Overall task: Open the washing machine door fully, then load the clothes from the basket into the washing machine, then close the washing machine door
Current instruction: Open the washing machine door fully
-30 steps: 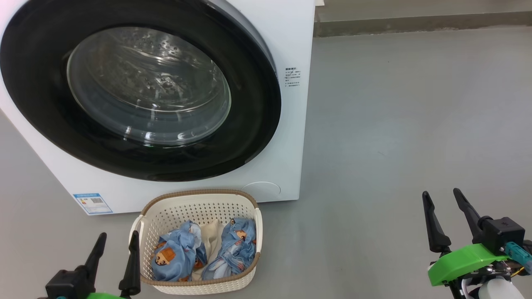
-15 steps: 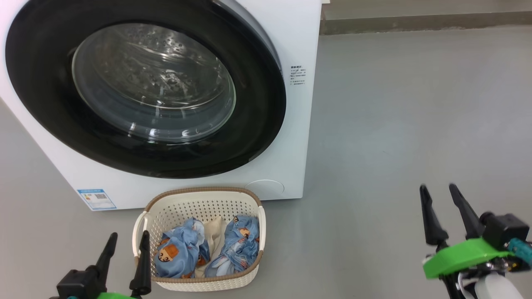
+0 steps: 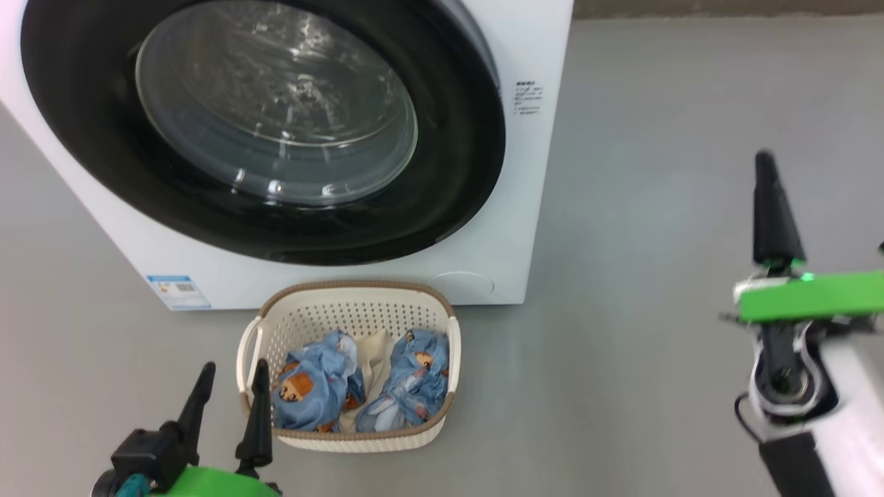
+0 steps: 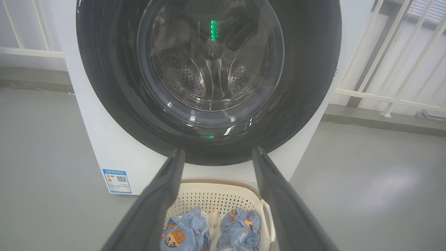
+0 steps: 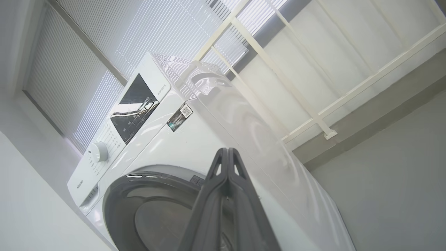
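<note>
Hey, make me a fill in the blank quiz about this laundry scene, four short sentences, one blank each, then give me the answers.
1. The left gripper is ____.
2. The right gripper is ____.
3. The clothes all lie ____ the basket.
4. The basket stands in ____ of the washing machine.

Missing words: open; shut; inside; front.

glossy blk door point(image 3: 459, 159), glass window point(image 3: 276, 103), perforated plastic basket point(image 3: 345, 317), matt grey floor point(image 3: 656, 207)
</note>
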### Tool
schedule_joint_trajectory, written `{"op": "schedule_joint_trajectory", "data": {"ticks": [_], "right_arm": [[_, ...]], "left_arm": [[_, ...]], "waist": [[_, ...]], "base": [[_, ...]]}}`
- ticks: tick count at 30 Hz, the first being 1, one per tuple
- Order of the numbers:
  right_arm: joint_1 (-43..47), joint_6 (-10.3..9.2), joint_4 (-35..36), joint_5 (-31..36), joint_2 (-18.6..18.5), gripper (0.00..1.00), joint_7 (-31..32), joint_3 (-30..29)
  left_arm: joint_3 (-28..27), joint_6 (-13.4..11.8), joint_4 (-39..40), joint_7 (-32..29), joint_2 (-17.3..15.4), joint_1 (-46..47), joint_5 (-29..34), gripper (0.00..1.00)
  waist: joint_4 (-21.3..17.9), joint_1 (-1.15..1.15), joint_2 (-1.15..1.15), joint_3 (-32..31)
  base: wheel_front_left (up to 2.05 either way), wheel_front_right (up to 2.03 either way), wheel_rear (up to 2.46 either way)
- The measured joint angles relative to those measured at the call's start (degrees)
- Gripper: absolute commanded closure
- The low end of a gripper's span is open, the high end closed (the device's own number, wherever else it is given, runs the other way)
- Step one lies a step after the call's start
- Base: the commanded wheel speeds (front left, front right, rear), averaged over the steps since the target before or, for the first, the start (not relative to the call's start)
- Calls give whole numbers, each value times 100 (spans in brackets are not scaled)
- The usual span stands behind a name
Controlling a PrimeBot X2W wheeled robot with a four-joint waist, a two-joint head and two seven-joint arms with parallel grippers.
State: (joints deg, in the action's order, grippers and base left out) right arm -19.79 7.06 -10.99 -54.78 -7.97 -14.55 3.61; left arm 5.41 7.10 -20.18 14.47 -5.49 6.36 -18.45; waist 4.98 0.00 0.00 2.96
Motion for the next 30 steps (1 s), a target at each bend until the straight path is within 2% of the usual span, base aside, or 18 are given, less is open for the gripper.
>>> {"op": "schedule_joint_trajectory", "data": {"ticks": [2, 10, 12, 15, 18, 23, 30], "right_arm": [[-386, 0, -87, -698, -137, 100, -1, 76], [-1243, 0, -671, -2075, -563, 100, 11, 783], [-1499, 0, -860, -2677, -601, 100, 230, 839], [-1794, 0, -1101, -3122, -764, 100, 536, 880], [-2074, 0, -1299, -3371, -879, 100, 906, 905], [-2503, 0, -1430, -3808, -956, 100, 1896, 982], [-3158, 0, -1705, -3816, -1083, 100, 2893, 1136]], "left_arm": [[13, 0, 23, 0, 37, 104, 0, 0], [66, 41, 32, 0, 100, 269, 0, 0], [88, 41, 35, 0, 118, 337, 0, 0], [119, 41, 36, 0, 134, 419, -4, 0], [183, 41, 47, 9, 170, 482, -12, 0], [272, 41, 70, 10, 212, 630, -20, 0], [420, 41, 98, 10, 269, 895, -74, 0]], "waist": [[83, 0, 0, 114], [275, 0, 0, 376], [328, 0, 0, 455], [407, 0, 0, 572], [484, 0, 0, 701], [594, 0, 0, 944], [704, 0, 0, 1339]], "base": [[0, 0, 0], [0, 0, 0], [0, 0, 0], [0, 0, 0], [0, 0, 0], [0, 0, 0], [0, 0, 0]]}}
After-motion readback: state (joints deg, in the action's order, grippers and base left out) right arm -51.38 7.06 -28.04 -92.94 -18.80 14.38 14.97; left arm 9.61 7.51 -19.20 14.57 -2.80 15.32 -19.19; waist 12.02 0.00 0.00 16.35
